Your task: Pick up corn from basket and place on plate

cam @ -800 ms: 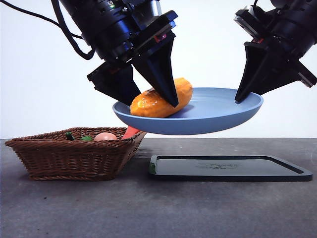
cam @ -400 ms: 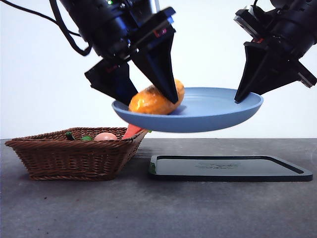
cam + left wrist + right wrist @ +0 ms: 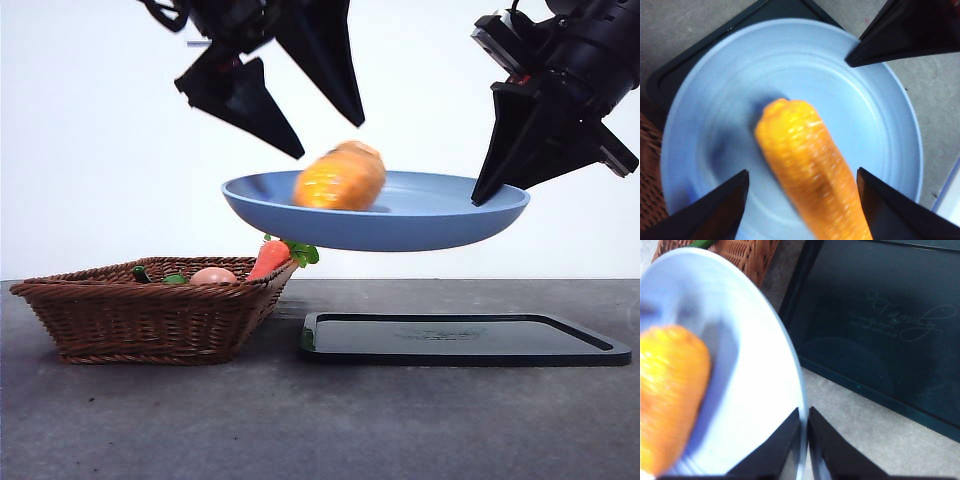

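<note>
A: Where is the corn [image 3: 341, 177] just now?

B: It lies in the plate [image 3: 420, 224], toward the plate's left side, and looks blurred. The plate is held up in the air, above the desk [image 3: 320, 420], mostly over the black tray [image 3: 465, 338].

A: What holds the plate up?

B: The right claw [image 3: 482, 195]. Its two jaws are pinched together on the plate's right rim, one above the rim and one below, as the right wrist view shows.

A: And the left claw [image 3: 330, 140]?

B: It hangs above the corn with its jaws spread wide and nothing between them. In the left wrist view the jaws stand on either side of the cob, clear of it.

A: What is in the basket?

B: A carrot [image 3: 268, 259] with green leaves leans on the basket's right rim, sticking up over it. Beside it, further left, sits a round peach-coloured thing [image 3: 212, 275], and left of that a bit of something green [image 3: 174, 279] and a dark stub [image 3: 141, 273]. I cannot tell what those two are.

A: And the tray?

B: It lies flat on the desk to the right of the basket, just beside it. Nothing rests on it that I can see.
</note>
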Robot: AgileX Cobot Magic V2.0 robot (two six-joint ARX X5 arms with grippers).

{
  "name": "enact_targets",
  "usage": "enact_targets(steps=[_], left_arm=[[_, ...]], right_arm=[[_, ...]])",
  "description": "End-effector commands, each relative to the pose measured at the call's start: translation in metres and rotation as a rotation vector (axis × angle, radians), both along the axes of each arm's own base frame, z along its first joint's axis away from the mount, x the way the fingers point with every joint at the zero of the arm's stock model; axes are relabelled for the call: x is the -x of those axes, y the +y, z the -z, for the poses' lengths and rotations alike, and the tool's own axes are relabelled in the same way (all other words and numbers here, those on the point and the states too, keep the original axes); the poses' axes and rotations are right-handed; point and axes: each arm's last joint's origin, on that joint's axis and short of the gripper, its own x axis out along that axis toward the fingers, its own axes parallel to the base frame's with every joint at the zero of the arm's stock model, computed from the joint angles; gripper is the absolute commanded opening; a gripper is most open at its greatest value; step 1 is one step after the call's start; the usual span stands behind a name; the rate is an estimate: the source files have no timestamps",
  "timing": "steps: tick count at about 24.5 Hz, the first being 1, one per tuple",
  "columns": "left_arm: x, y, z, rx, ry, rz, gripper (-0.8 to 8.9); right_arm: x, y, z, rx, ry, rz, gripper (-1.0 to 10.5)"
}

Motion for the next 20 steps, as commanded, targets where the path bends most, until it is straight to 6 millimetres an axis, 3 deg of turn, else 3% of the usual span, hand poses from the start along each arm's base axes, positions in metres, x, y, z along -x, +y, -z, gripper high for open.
enact_targets(steps=[1, 6, 13, 20], left_arm=[[0.001, -0.002, -0.014, 0.012, -0.033, 0.02, 3.53], [0.005, 0.001, -0.033, 0.033, -0.067, 0.027, 3.53], [0.027, 0.022, -0.068, 0.115, -0.154, 0.025, 3.52], [0.052, 0.046, -0.097, 0.198, -0.227, 0.014, 3.52]], right_arm=[[-0.004, 0.002, -0.003, -0.013, -0.003, 0.001, 0.0], [-0.005, -0.002, -0.003, -0.007, -0.003, 0.019, 0.0], [-0.017, -0.027, 0.001, -0.001, -0.009, 0.116, 0.0], [-0.06, -0.051, 0.028, 0.007, 0.039, 0.212, 0.0]])
